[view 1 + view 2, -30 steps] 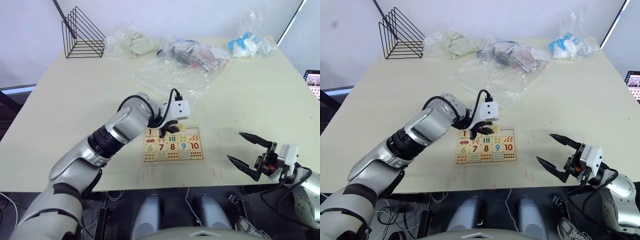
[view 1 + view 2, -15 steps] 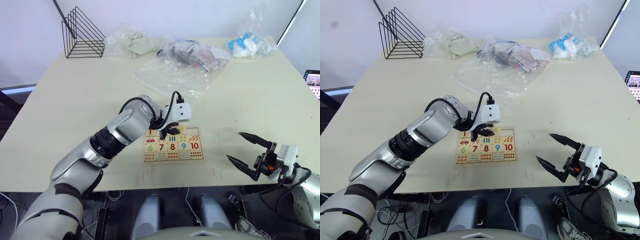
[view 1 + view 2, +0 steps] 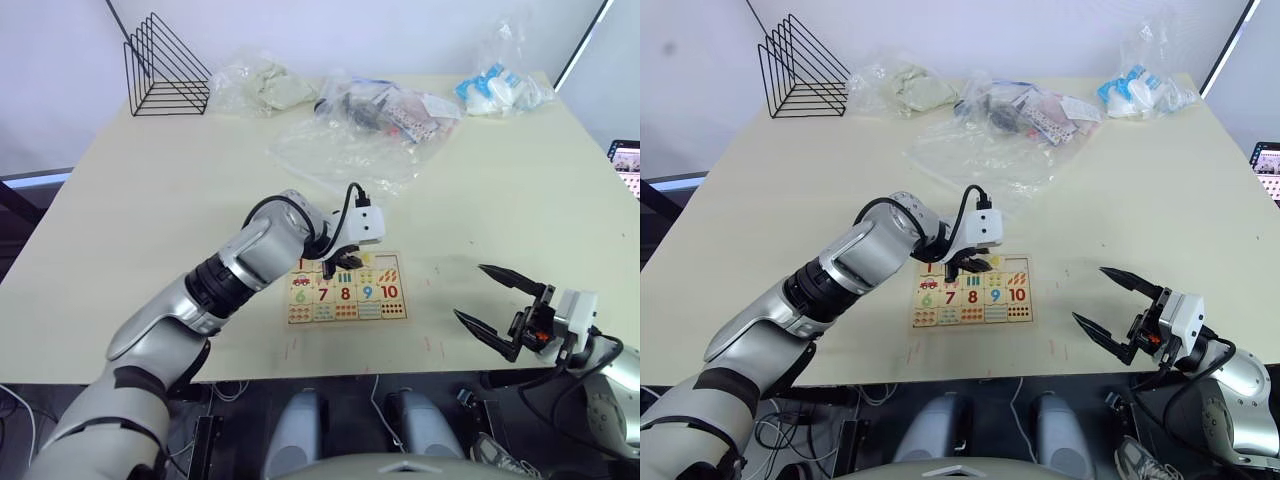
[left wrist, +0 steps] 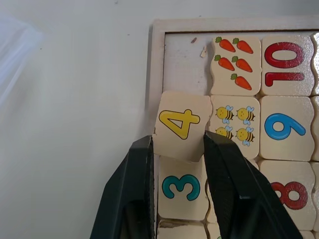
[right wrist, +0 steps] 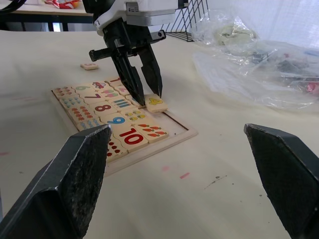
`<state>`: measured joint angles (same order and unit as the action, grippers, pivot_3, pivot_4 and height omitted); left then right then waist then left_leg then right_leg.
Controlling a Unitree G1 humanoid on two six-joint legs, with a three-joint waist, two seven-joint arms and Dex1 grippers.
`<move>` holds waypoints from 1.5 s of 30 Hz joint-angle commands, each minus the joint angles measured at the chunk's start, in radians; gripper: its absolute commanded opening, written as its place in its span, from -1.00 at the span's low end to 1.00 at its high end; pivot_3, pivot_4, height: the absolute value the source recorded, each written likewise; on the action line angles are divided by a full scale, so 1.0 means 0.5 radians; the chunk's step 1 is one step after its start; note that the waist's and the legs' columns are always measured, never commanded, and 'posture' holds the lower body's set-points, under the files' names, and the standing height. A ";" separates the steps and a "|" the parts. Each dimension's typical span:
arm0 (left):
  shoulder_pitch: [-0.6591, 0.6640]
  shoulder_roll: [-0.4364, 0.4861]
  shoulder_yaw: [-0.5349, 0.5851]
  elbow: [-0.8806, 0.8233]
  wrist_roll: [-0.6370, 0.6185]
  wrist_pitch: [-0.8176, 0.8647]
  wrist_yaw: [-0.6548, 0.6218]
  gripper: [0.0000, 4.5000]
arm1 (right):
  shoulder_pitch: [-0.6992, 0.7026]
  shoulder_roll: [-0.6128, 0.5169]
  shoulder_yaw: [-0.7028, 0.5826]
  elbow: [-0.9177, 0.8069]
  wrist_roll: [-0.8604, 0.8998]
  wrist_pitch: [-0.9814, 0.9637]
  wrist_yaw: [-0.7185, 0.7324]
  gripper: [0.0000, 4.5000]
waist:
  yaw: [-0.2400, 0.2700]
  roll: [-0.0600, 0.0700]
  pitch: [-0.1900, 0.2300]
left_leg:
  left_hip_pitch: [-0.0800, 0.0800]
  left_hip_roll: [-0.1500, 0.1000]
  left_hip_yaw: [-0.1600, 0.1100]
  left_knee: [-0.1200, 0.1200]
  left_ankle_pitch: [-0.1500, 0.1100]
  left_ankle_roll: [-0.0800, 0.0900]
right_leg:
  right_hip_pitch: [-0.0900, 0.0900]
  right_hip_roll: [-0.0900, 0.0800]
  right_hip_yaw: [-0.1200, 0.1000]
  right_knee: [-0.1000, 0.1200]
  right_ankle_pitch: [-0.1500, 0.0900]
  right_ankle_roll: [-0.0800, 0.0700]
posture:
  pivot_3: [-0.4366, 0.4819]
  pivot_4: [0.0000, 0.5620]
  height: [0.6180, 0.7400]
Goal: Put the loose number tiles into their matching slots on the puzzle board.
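The wooden puzzle board lies near the table's front edge, with most number tiles seated in it. My left gripper hovers over the board's top row, shut on the yellow number 4 tile. That tile is tilted, overlapping the board's rim and the 3 tile. Just past it an empty slot shows beside the carrot tile. Another loose tile rests on the table beyond the board. My right gripper stands open and empty off the table's front right.
A black wire rack stands at the back left. Plastic bags with items lie behind the board, and others sit at the back right. Bare tabletop stretches right of the board.
My left gripper has edged slightly to the right over the board's top row with the 4 tile. The right gripper has stayed put.
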<state>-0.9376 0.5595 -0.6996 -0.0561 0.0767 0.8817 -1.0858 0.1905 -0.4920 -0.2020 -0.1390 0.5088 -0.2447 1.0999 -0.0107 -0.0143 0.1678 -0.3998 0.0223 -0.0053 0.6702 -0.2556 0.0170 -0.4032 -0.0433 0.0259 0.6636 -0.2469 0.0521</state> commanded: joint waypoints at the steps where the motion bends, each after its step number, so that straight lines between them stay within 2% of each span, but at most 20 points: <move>1: 0.001 -0.002 0.026 -0.022 0.018 -0.024 0.002 -0.59 | 0.012 0.002 -0.001 -0.019 0.002 -0.040 -0.010 1.00 | 0.000 0.000 0.000 | 0.000 0.000 0.000 0.000 0.000 0.000 | 0.000 0.000 0.000 0.000 0.000 0.000 | -0.05 -0.47 1.00; 9: 0.005 -0.002 0.028 -0.025 0.017 -0.018 0.000 -0.59 | 0.002 0.003 -0.001 -0.007 -0.009 -0.039 -0.012 1.00 | 0.000 0.000 0.000 | 0.000 0.000 0.000 0.000 0.000 0.000 | 0.000 0.000 0.000 0.000 0.000 0.000 | -0.05 -0.47 1.00; 10: 0.005 -0.002 0.029 -0.025 0.016 -0.017 0.000 -0.14 | -0.001 0.004 0.000 -0.005 -0.010 -0.039 -0.012 1.00 | 0.000 0.000 0.000 | 0.000 0.000 0.000 0.000 0.000 0.000 | 0.000 0.000 0.000 0.000 0.000 0.000 | -0.05 -0.47 1.00; 11: 0.005 -0.003 0.030 -0.025 0.014 -0.016 -0.001 -0.04 | -0.003 0.004 0.001 -0.002 -0.012 -0.039 -0.013 1.00 | 0.000 0.000 0.000 | 0.000 0.000 0.000 0.000 0.000 0.000 | 0.000 0.000 0.000 0.000 0.000 0.000 | -0.05 -0.47 1.00; 16: 0.008 -0.007 0.043 -0.025 0.011 -0.013 0.010 0.98 | 0.002 0.007 0.004 -0.006 -0.014 -0.041 -0.015 1.00 | 0.000 0.000 0.000 | 0.000 0.000 0.000 0.000 0.000 0.000 | 0.000 0.000 0.000 0.000 0.000 0.000 | -0.05 -0.47 1.00; 21: -0.012 -0.002 0.082 -0.022 -0.013 -0.024 -0.004 0.98 | 0.005 0.006 0.008 -0.010 -0.015 -0.039 -0.020 1.00 | 0.000 0.000 0.000 | 0.000 0.000 0.000 0.000 0.000 0.000 | 0.000 0.000 0.000 0.000 0.000 0.000 | -0.05 -0.47 1.00; 29: -0.066 -0.008 0.332 0.155 -0.164 -0.186 -0.064 0.98 | 0.015 0.017 0.016 -0.021 -0.013 -0.039 -0.039 1.00 | 0.000 0.000 0.000 | 0.000 0.000 0.000 0.000 0.000 0.000 | 0.000 0.000 0.000 0.000 0.000 0.000 | -0.05 -0.47 1.00; 35: -0.037 -0.033 0.584 0.462 -0.271 -0.516 -0.069 0.98 | 0.022 0.021 0.017 -0.023 -0.015 -0.040 -0.049 1.00 | 0.000 0.000 0.000 | 0.000 0.000 0.000 0.000 0.000 0.000 | 0.000 0.000 0.000 0.000 0.000 0.000 | -0.05 -0.47 1.00; 38: 0.059 -0.039 0.712 0.583 -0.331 -0.771 -0.072 0.98 | 0.024 0.022 0.017 -0.022 -0.016 -0.042 -0.050 1.00 | -0.001 0.000 0.000 | 0.000 0.000 0.000 0.000 0.000 0.000 | 0.000 0.000 0.000 0.000 0.000 0.000 | -0.05 -0.47 1.00; 42: 0.140 -0.017 0.756 0.647 -0.360 -0.975 -0.168 0.98 | 0.033 0.019 0.016 -0.026 -0.016 -0.043 -0.048 1.00 | 0.000 0.000 0.000 | 0.000 0.000 0.000 0.000 0.000 0.000 | 0.000 0.000 0.000 0.001 0.000 0.000 | -0.05 -0.47 1.00; 45: 0.207 0.020 0.751 0.665 -0.348 -1.046 -0.239 0.37 | 0.031 0.015 0.015 -0.024 -0.016 -0.042 -0.047 1.00 | 0.001 0.000 0.000 | 0.000 0.000 0.001 0.000 0.000 0.000 | 0.000 0.000 0.000 0.001 0.000 0.000 | -0.05 -0.47 1.00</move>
<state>-0.8338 0.5567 -0.3555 0.2883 -0.0847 0.3917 -1.1865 0.2038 -0.4829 -0.1908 -0.1298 0.4923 -0.2457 1.0802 -0.0102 -0.0142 0.1677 -0.3997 0.0223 -0.0049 0.6704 -0.2556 0.0170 -0.4032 -0.0434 0.0258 0.6638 -0.2467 0.0520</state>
